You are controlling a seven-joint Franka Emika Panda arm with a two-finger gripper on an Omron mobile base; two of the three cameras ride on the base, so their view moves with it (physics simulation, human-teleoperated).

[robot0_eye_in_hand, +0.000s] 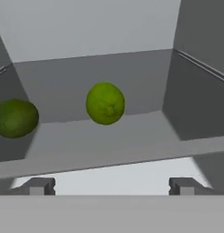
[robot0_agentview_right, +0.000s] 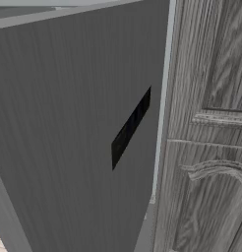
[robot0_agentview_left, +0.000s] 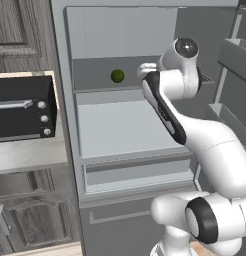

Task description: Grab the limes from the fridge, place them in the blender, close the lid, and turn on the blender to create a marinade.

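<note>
**Near the front of the fridge shelf: two limes, neither gripped**

On the upper shelf of the open fridge (robot0_agentview_left: 125, 125), toward the front edge: brighter lime (robot0_eye_in_hand: 105, 103) dead ahead in the hand view, darker lime (robot0_eye_in_hand: 15, 118) off at the left edge, well apart from the first. From the left base view, one lime (robot0_agentview_left: 117, 76) against the grey shelf surface, just beyond the reaching wrist.

Step in hand, judging by this: the approach for the first pick, nothing carried to the blender yet. Gripper (robot0_eye_in_hand: 109, 186) spread wide and empty, short of the shelf edge, fingertips (robot0_eye_in_hand: 38, 186) apart at the bottom of the hand view. Next move likely a straight push forward over the shelf lip, brighter lime kept centred between the tips, then a close across its width.

Both fruits near-round, so no real heading; brighter one slightly taller than wide, darker one slightly wider than tall, long axis roughly along the shelf.

Black toaster oven (robot0_agentview_left: 22, 107) left of the fridge, uninvolved.
</note>
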